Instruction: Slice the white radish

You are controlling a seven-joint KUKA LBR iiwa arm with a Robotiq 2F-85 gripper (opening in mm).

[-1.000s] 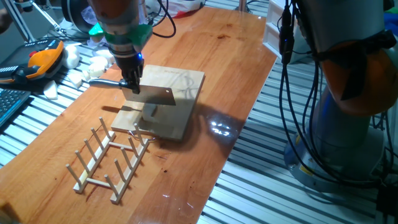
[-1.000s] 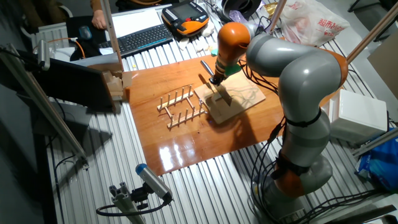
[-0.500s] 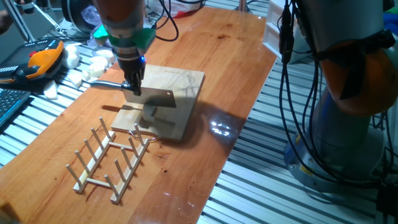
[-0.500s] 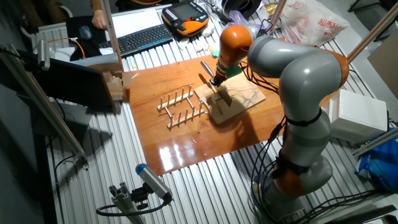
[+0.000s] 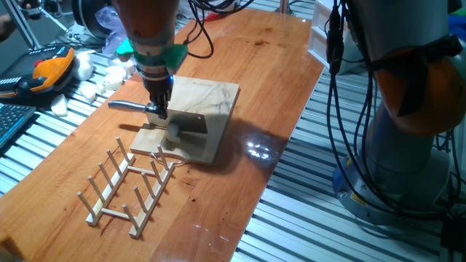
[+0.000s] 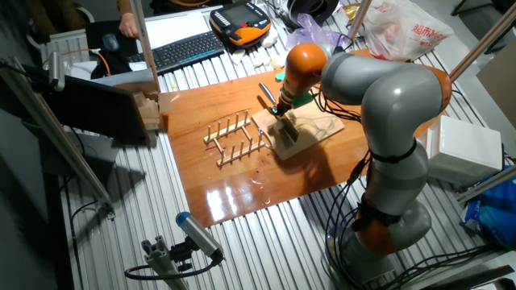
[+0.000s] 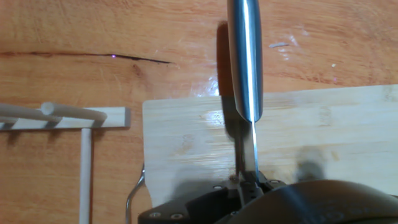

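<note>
Pinching a knife (image 5: 178,120) by its handle, the gripper (image 5: 157,109) holds the blade low over the cutting board (image 5: 211,98). A chunk of white radish shows on that board; such a chunk likely rolls, firm and slippery.

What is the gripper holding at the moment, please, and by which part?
The gripper holds a knife, clamped where its metal handle meets the blade, above the cutting board.
</note>
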